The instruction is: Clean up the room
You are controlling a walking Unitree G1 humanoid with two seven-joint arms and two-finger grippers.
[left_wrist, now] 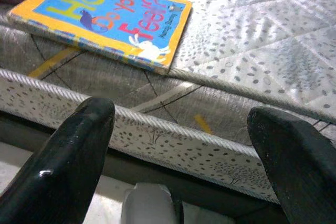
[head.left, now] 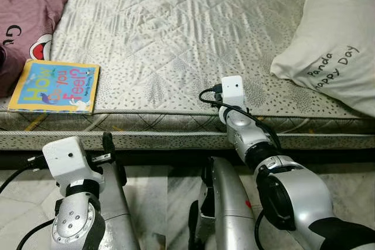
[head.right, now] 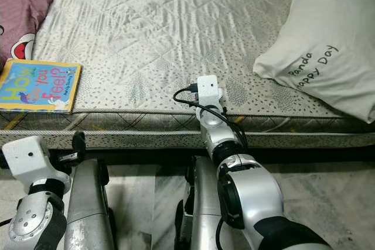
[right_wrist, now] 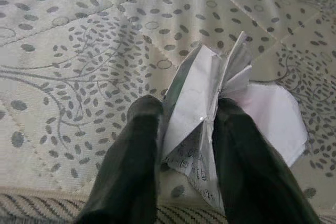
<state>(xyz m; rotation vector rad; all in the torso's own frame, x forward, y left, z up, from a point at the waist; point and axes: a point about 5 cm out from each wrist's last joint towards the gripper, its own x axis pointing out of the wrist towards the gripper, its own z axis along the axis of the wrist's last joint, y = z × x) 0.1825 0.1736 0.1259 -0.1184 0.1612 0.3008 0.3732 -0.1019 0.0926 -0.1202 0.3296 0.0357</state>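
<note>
A crumpled white paper [right_wrist: 262, 116] lies on the patterned mattress [head.left: 176, 21] near its front edge. My right gripper [right_wrist: 188, 107] is shut on it, with a fold of the paper pinched between both black fingers. In the eye views the right wrist [head.left: 232, 89] reaches over the mattress edge and hides the paper. A colourful children's book [head.left: 54, 86] lies flat at the mattress's front left corner. My left gripper [left_wrist: 184, 116] is open, low in front of the bed's side, below and to the right of the book [left_wrist: 105, 17], holding nothing.
A white pillow [head.left: 334, 45] with printed words rests at the right of the bed. A pink blanket [head.left: 29, 10] covers the far left. The bed's side [head.left: 176, 139] runs across in front of me, with pale floor [head.left: 158, 203] below.
</note>
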